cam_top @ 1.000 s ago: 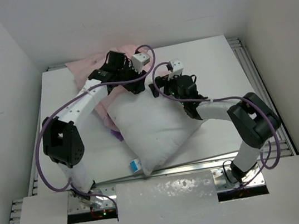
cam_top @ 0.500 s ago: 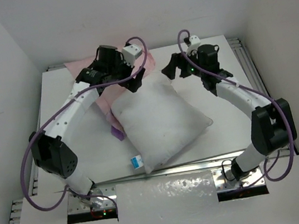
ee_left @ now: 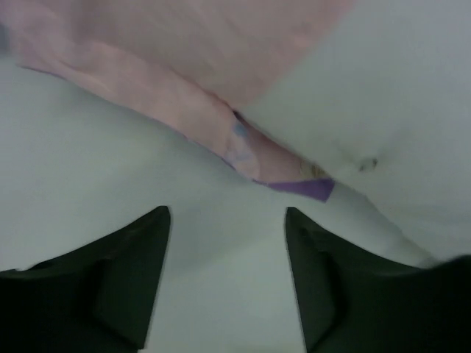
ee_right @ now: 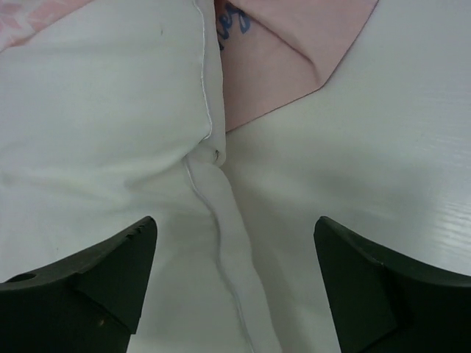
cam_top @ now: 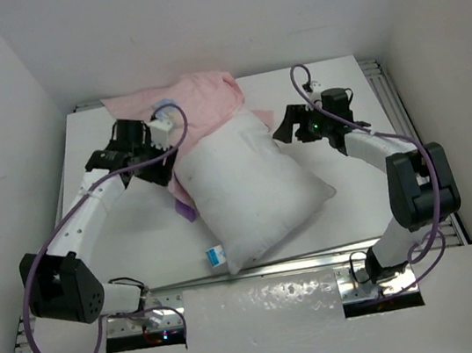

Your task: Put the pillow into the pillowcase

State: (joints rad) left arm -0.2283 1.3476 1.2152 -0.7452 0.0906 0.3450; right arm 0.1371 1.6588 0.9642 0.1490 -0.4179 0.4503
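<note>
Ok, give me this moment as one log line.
pillow: mostly outside pillowcase | left fingers: open, empty | right fingers: open, empty, over pillow edge

left arm [cam_top: 82, 217]: elbow folded out to the left close to its base, forearm running up and right to the wrist. left gripper [cam_top: 152, 164] is pitched down and aimed right; its wrist view shows both fingers [ee_left: 125, 279] parted to a middling gap. right arm [cam_top: 374, 147]: elbow out on the right side, forearm reaching up and left, lying low. right gripper [cam_top: 285, 127] is aimed left, fingers [ee_right: 88, 279] spread wide in its wrist view. The two grippers are well apart, facing each other.
</note>
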